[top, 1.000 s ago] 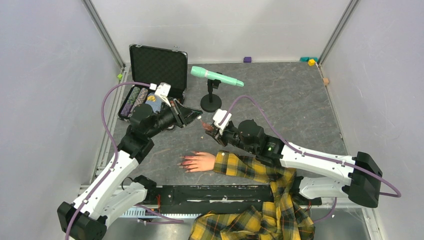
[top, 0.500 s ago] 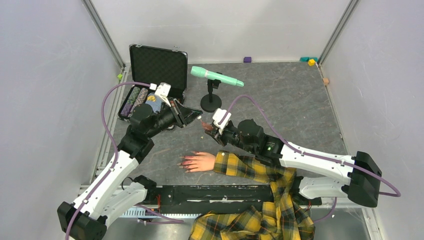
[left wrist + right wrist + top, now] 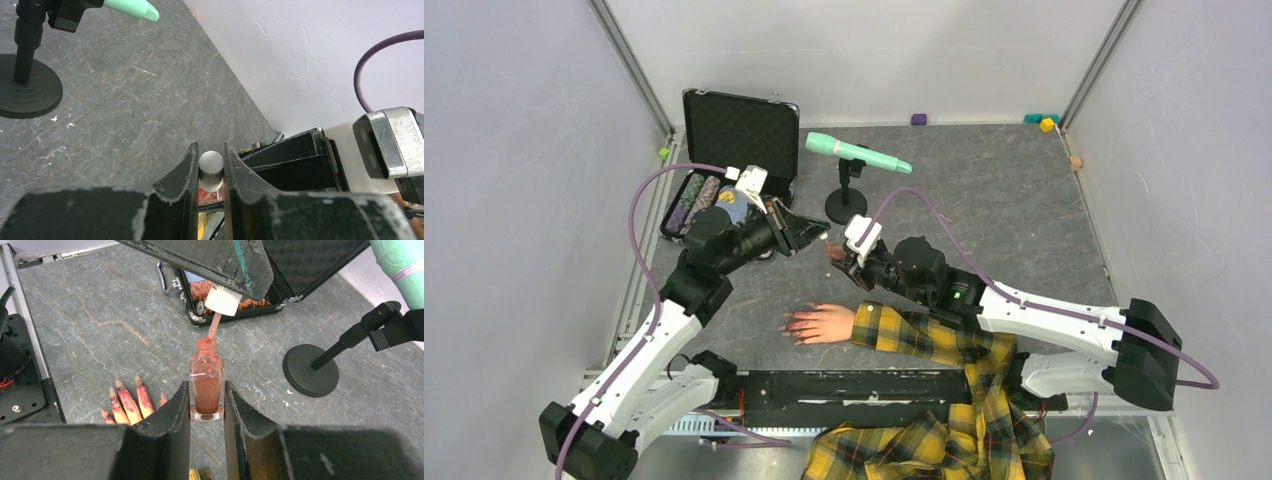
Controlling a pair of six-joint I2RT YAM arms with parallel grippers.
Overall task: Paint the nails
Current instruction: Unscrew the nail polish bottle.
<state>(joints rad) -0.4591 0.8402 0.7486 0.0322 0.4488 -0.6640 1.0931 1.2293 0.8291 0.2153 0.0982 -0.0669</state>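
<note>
Now the nails (image 3: 793,327), red-pink and smeared, tip a mannequin hand (image 3: 826,322) lying flat close to the near edge of the desk (image 3: 984,200), a little left of its middle. The fingers point toward the left edge, and a yellow plaid sleeve (image 3: 914,335) trails off over the near edge.

Farther in, over the middle of the desk, the right tool (image 3: 206,390) is clenched on a small polish bottle (image 3: 206,382) and holds it upright. The left tool (image 3: 211,167) grips the white cap (image 3: 223,299), and the brush stem (image 3: 214,326) slants down into the bottle's neck. Beyond them a microphone stand (image 3: 845,208) sits toward the far edge, and an open case (image 3: 734,140) sits by the far left corner.

The step in hand looks like loading the brush. To do it well:
- Keep the bottle level and steady.
- Bring the stem in line with the neck instead of dragging it across the rim at a slant.
- Lift the cap straight out along that line.
- Wipe the bristles once on the inside of the neck so no drop hangs.
- Only then carry the brush over.

The nails lie apart from both tools, touching neither. From the bottle they are toward the near edge and somewhat toward the left edge. The left tool would have to bring the brush down and back toward the near edge. It should meet each nail along its length, from base to tip.
</note>
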